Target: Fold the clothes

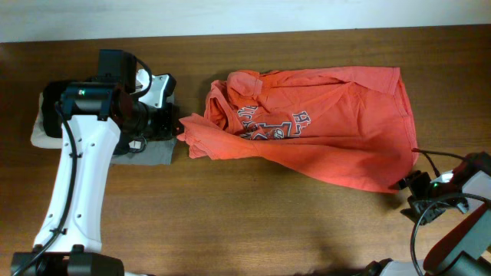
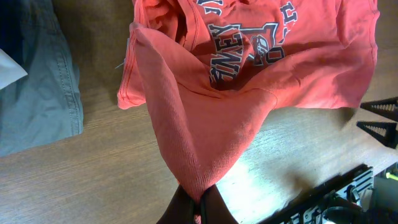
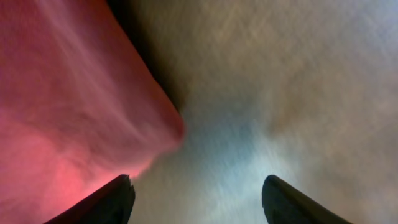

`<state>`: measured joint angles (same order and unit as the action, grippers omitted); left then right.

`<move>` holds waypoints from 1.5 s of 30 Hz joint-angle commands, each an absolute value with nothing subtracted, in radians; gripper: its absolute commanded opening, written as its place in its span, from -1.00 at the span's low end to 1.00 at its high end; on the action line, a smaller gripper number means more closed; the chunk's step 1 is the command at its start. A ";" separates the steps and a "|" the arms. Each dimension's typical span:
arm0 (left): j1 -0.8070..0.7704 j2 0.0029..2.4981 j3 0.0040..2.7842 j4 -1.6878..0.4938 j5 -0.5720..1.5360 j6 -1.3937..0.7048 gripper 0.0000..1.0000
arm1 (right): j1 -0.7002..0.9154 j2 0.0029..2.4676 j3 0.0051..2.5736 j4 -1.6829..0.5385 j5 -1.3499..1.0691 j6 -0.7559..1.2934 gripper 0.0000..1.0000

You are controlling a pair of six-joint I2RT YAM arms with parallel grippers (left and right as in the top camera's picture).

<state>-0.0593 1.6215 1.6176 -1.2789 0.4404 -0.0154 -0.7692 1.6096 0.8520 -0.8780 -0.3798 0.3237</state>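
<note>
The red-orange T-shirt [image 1: 322,130] lies spread across the middle of the wooden table, its navy block lettering [image 1: 272,126] facing up near the bunched left end. My left gripper [image 1: 178,126] is shut on the shirt's left corner; in the left wrist view the cloth [image 2: 211,118] pulls up into a peak between the closed fingers [image 2: 202,208]. My right gripper [image 1: 406,186] is open at the shirt's lower right corner. In the right wrist view its two fingers [image 3: 198,196] stand wide apart over bare table, with the shirt's edge [image 3: 74,106] beside the left finger.
A grey folded garment [image 1: 149,152] lies under the left arm at the table's left, also showing in the left wrist view [image 2: 37,93]. A white folded item [image 1: 40,130] sits at the far left. Bare wood runs along the front and back of the shirt.
</note>
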 commanded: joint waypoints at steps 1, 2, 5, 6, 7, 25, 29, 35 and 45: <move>-0.057 1.626 1.618 -1.276 0.438 -0.015 -0.99 | -0.771 1.613 0.806 -0.793 -0.460 0.358 0.36; -0.057 1.626 1.618 -1.275 0.438 -0.015 -0.99 | -0.771 1.613 0.797 -0.767 -0.464 0.364 0.34; -0.057 1.626 1.618 -1.276 0.438 -0.015 -0.99 | -0.771 1.613 0.787 -0.711 -0.463 0.376 0.24; -0.058 1.626 1.618 -1.276 0.439 -0.015 -0.99 | -0.771 1.613 0.787 -0.700 -0.461 0.376 0.16; -0.058 1.626 1.618 -1.276 0.441 -0.015 -0.99 | -0.771 1.613 0.787 -0.690 -0.461 0.376 0.03; -0.059 1.626 1.618 -1.276 0.441 -0.014 -0.99 | -0.753 1.458 1.085 -1.011 -0.273 0.372 -0.92; -0.059 1.626 1.618 -1.272 0.440 -0.014 -0.99 | -0.723 1.444 1.299 -1.214 -0.091 0.372 -0.92; -0.059 1.626 1.618 -1.267 0.440 -0.014 -0.99 | -0.620 1.485 1.305 -1.174 -0.044 0.372 -0.80; -0.059 1.626 1.618 -1.269 0.440 -0.014 -0.99 | -0.550 1.652 1.305 -1.120 -0.028 0.381 -0.63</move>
